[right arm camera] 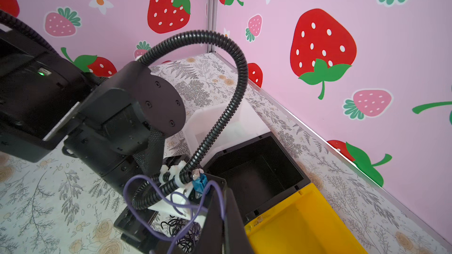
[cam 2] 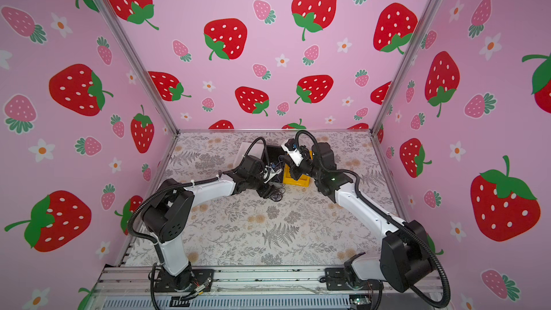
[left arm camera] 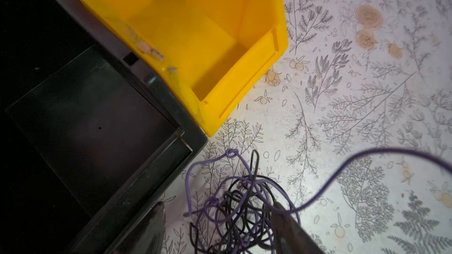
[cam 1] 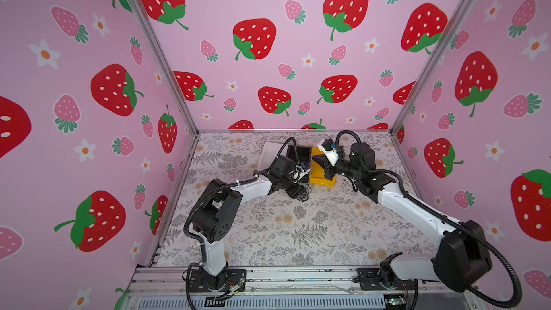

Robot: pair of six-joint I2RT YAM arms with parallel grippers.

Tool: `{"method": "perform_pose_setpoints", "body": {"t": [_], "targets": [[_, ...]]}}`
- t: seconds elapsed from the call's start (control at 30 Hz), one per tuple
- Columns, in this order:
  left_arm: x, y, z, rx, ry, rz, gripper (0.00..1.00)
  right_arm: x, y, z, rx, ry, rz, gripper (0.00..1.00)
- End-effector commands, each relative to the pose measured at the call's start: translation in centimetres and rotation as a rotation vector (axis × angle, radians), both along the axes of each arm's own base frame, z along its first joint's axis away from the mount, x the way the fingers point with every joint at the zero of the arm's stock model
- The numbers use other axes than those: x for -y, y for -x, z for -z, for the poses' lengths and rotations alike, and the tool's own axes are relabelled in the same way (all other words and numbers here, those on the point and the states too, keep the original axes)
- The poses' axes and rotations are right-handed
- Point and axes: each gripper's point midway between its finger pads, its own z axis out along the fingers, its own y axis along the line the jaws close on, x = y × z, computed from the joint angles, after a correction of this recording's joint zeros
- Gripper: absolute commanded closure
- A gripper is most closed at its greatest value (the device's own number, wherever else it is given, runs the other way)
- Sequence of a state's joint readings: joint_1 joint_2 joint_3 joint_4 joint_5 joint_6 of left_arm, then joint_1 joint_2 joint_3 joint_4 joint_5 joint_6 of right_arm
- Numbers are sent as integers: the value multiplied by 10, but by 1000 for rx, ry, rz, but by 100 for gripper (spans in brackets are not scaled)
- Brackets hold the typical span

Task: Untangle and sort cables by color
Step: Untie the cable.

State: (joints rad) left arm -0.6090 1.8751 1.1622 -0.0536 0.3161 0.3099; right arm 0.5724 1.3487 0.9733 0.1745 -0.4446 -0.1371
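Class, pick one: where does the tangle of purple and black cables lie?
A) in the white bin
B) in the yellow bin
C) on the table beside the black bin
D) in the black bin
C: the cable tangle lies on the floral table, just outside a corner of the black bin.

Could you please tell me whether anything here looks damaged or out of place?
The yellow bin has a scuffed rim with pale residue where it meets the black bin. The purple and black cables lie knotted beside them, unsorted.

bins: yellow bin [left arm camera: 259, 64] touching black bin [left arm camera: 193, 138] | white bin [right arm camera: 249, 123] beside black | floral tablecloth [cam 1: 298, 234] | strawberry walls [cam 1: 268, 10]
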Motion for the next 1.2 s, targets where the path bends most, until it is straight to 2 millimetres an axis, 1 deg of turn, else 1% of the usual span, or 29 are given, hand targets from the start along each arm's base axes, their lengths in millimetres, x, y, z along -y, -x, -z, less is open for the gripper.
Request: {"method": "perform_pose_setpoints", "body": {"t": [0.0, 0.1, 0.13, 0.2, 0.23, 0.3, 0.37, 0.5, 0.6, 0.63, 0.7, 0.93, 1.03, 1.17], "targets": [[-1, 9, 11, -26, -51, 52, 37, 6, -2, -7, -1, -59, 16, 100], [-3, 9, 16, -31, -69, 52, 47, 18, -5, -15, -13, -126, 35, 100], [-3, 8, 17, -30, -71, 50, 48, 22, -5, -18, -14, -143, 40, 100], [-3, 6, 19, -28, -80, 46, 55, 26, -5, -23, -15, -161, 42, 100], [-4, 5, 20, -29, -86, 42, 60, 27, -5, -22, -18, -158, 43, 100], [-3, 1, 19, -34, -96, 37, 73, 29, -3, -23, -24, -156, 45, 100], [-4, -3, 17, -28, -106, 20, 82, 32, 0, -23, -36, -158, 52, 100], [-5, -9, 8, 5, -88, -14, 88, 40, 6, -18, -72, -172, 71, 100], [-10, -13, 3, 24, -90, -44, 95, 53, 7, -9, -117, -188, 104, 100], [-13, -14, 1, 26, -91, -55, 99, 58, 7, -7, -132, -197, 120, 100], [-20, -15, -1, 29, -91, -76, 100, 67, 8, -3, -155, -213, 144, 100], [-49, -14, -11, 28, -72, -149, 100, 93, 8, 19, -233, -237, 240, 100], [-60, -14, -13, 22, -71, -180, 100, 104, 6, 19, -240, -255, 276, 100], [-75, -17, -19, -3, -21, -248, 100, 119, 5, 11, -229, -287, 322, 100]]}}
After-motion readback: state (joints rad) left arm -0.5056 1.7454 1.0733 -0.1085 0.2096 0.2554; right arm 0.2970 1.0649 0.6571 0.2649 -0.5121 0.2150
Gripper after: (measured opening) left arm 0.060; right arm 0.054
